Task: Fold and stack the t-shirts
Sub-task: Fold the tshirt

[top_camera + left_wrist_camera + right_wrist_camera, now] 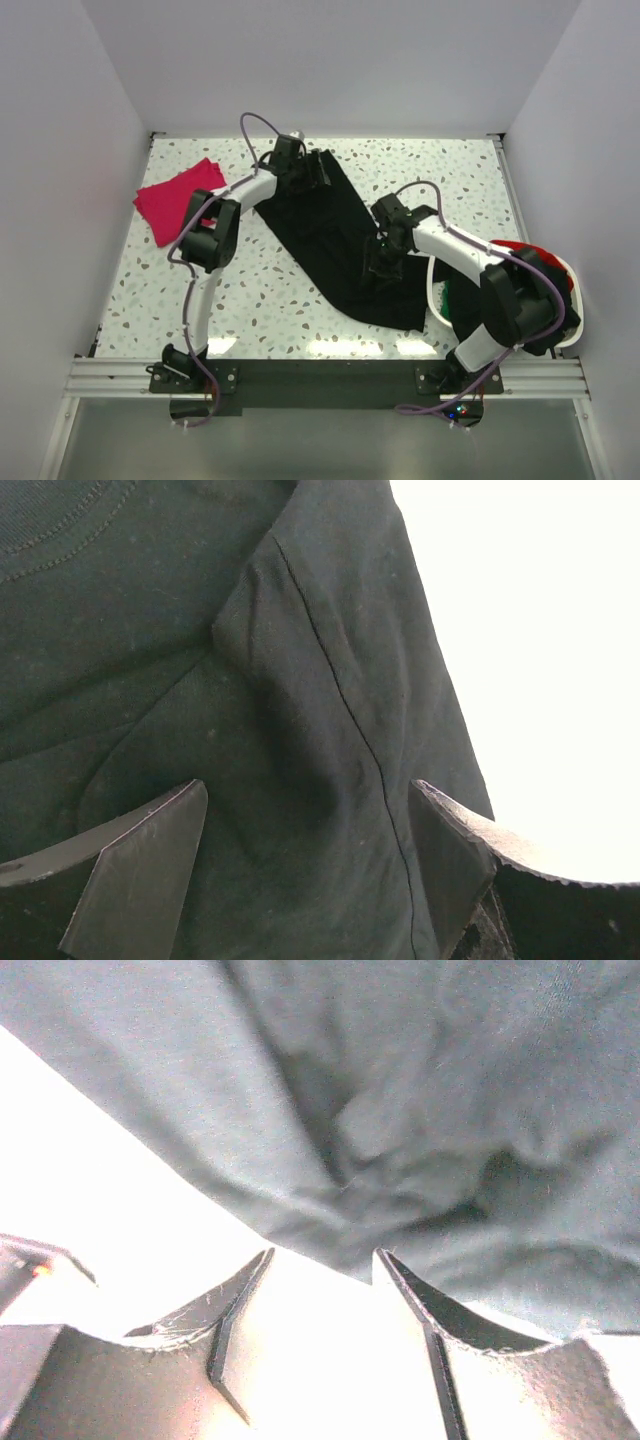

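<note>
A large black t-shirt (pixel 340 240) lies spread in a diagonal band across the table. My left gripper (pixel 312 176) hangs over its far end, jaws wide open. In the left wrist view the dark cloth (pixel 300 680), with a seam and a soft ridge, fills the space under the left gripper (pixel 305 815). My right gripper (pixel 384 266) is low over the shirt's near half. In the right wrist view it (pixel 322 1260) stands open at the edge of the rumpled cloth (pixel 400 1110), with only bright table between its fingers. A magenta-pink t-shirt (pixel 180 200) lies folded at the far left.
A white basket (pixel 572 275) sits at the right edge beside the right arm, with red cloth (pixel 515 247) and green cloth (pixel 462 300) inside. White walls close in the speckled table (pixel 280 300) on three sides.
</note>
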